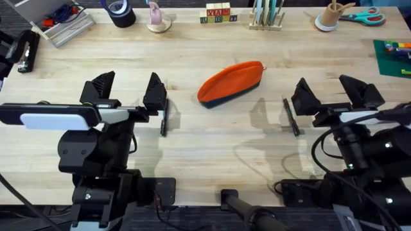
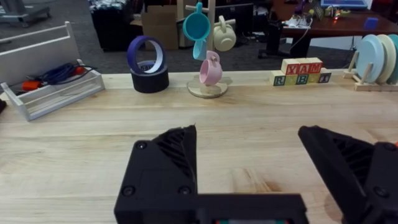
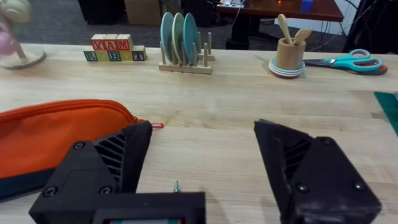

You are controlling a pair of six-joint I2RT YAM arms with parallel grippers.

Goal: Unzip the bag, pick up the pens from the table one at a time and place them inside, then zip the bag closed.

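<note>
The left end effector [image 1: 128, 90] is held wide apart above the counter [image 1: 212, 138], gripping nothing; one dark pen [image 1: 164, 117] is seen just beside its inner finger. The right end effector [image 1: 334, 93] is likewise spread wide and empty, with the second pen [image 1: 291, 116] lying near its inner finger. Between the two pens, the orange bag [image 1: 231, 83] rests on the counter, its zipper closed.

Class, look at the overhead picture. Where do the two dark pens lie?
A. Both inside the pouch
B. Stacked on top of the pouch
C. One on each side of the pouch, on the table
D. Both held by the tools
C: one pen lies left of the orange bag and the other pen right of it, both flat on the table.
</note>
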